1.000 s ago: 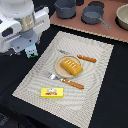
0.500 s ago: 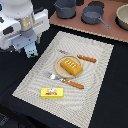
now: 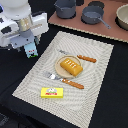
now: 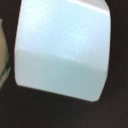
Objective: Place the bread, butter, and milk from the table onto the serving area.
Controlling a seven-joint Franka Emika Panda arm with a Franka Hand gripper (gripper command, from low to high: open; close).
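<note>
1. Two of the three items look placed already: I see the bread [image 3: 70, 67] on the plate [image 3: 58, 71] and the butter [image 3: 52, 92] flat on the mat [image 3: 100, 80], well apart from the jaws.
2. That leaves the milk [image 3: 31, 50]. In the exterior view only its lower part shows, poking out directly beneath the gripper [image 3: 29, 44], over the black table [image 3: 110, 110] just off the mat's corner.
3. The wrist view is filled by the carton's pale blue-white face [image 4: 62, 52], so it sits right under the palm, between the jaws.
4. Jaw state: I judge them wide open, not closed on the carton.
5. Handling, as I judge it: a small carton is light, with smooth, slightly slippery walls that give under a hard squeeze. The flat side walls below the gable are the place to grip, with moderate force.
6. It is tall for its base, so I would set it down upright on bare mat, clear of the fork [image 3: 54, 76] and knife [image 3: 86, 58].
</note>
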